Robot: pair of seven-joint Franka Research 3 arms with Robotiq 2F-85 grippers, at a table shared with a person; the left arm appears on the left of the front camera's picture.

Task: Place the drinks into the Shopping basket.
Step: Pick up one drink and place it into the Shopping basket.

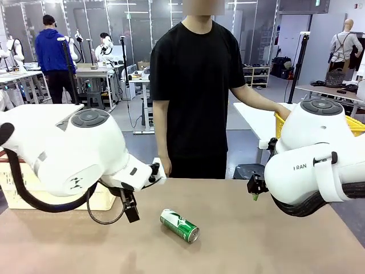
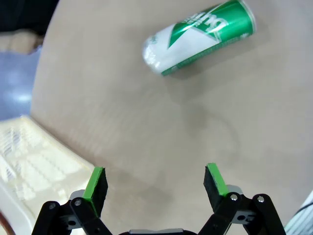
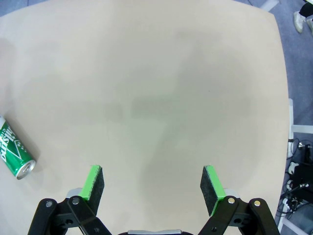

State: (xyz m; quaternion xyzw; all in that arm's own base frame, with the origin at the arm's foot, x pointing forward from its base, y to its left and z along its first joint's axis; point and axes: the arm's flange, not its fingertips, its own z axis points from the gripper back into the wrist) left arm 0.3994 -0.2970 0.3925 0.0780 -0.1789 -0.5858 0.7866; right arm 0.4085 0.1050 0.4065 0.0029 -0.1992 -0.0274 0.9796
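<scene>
Left wrist view, nearest first: the left gripper [image 2: 155, 180] has its jaws spread wide. Nothing sits between the green pads [image 2: 95, 185], and bare tan table [image 2: 146, 122] lies under them. The cream latticed Shopping basket [image 2: 29, 166] is in the lower left corner of the frame, just beside one finger. The green can [image 2: 199, 37] lies on its side in the upper right, well clear of the fingers. It carries a white panel and a green one with white lettering that reads upside down here and is not legible.

Right wrist view: the right gripper [image 3: 152, 180] is likewise spread wide and empty over bare table. The can lies at the left edge of the frame. Its print is sideways and cannot be made out.

Front view: the can lies at lower centre of the table, between the two arms and nearer the left gripper. The Shopping basket is at the left edge, mostly hidden behind the left arm [image 1: 68, 148]. The right arm [image 1: 319, 165] shell shows the letters "RAN". At the far side stands a person [image 1: 197, 85] in a black T-shirt, with one hand [image 1: 282, 111] at a yellow basket [image 1: 356, 124] at the right edge.
</scene>
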